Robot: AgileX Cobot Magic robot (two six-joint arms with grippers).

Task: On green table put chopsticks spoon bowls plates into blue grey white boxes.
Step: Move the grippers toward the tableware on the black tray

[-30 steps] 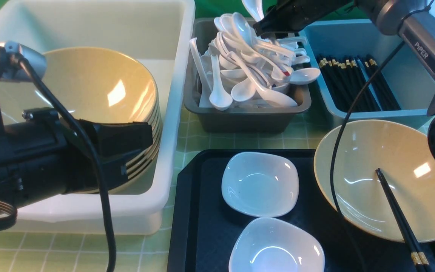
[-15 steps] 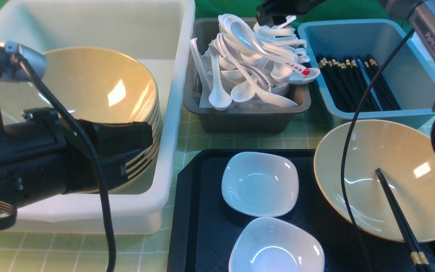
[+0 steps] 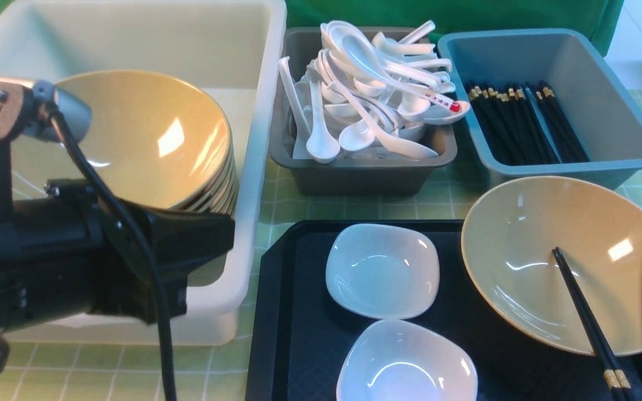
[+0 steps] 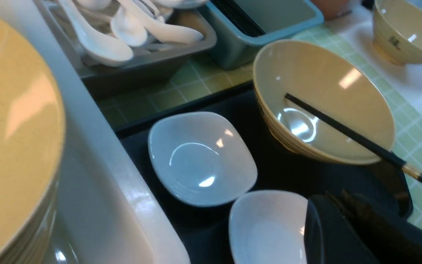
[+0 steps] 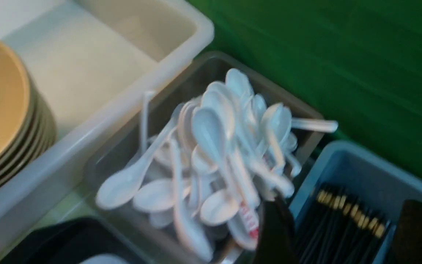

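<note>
Resting in the tan bowl (image 3: pixel 544 223) on the black tray (image 3: pixel 310 345), black chopsticks (image 3: pixel 583 306) lie away from the left gripper (image 4: pixel 337 227), pressed together, and the right gripper (image 5: pixel 343 234), spread.

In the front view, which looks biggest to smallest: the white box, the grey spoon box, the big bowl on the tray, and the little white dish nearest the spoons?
1. White box
2. Bowl
3. Grey box
4. Little dish
</note>
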